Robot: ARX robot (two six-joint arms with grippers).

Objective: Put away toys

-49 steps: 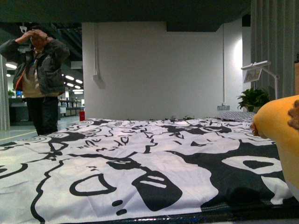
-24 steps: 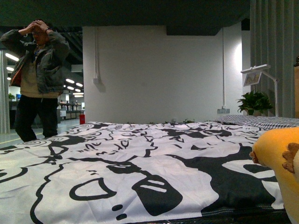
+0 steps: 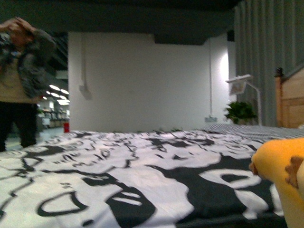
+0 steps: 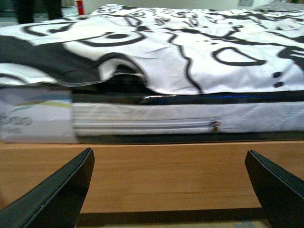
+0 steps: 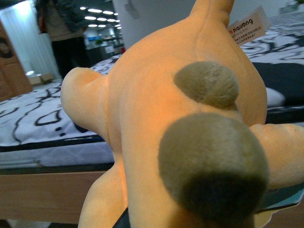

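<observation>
Front view now swings right and the plush (image 3: 279,164) sits lower at the bed's (image 3: 142,166) right edge, likely being carried off; left claw (image 4: 168,159) is spread and empty, and I cannot tell the right claw's state.

Fuzzy plush toy (image 5: 156,118), smooth wooden bed frame (image 4: 156,166)
</observation>
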